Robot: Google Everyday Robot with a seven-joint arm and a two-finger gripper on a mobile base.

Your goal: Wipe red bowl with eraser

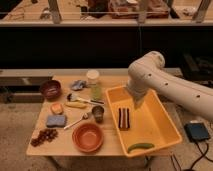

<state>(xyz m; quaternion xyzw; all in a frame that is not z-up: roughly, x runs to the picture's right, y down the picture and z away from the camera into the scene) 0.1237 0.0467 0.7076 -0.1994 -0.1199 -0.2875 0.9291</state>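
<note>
The red bowl sits upright near the front edge of the wooden table, wide, shallow and with nothing in it. The eraser, a dark striped block, lies in the left half of the yellow tray. My gripper hangs from the white arm over the tray's middle, just right of and above the eraser and apart from it. It is open and holds nothing. The bowl is well to the gripper's left and nearer the front.
On the table's left are a maroon bowl, a blue sponge, grapes, a banana, a spoon, a small dark cup and a green-filled jar. A green vegetable lies in the tray's front. A black box sits on the floor.
</note>
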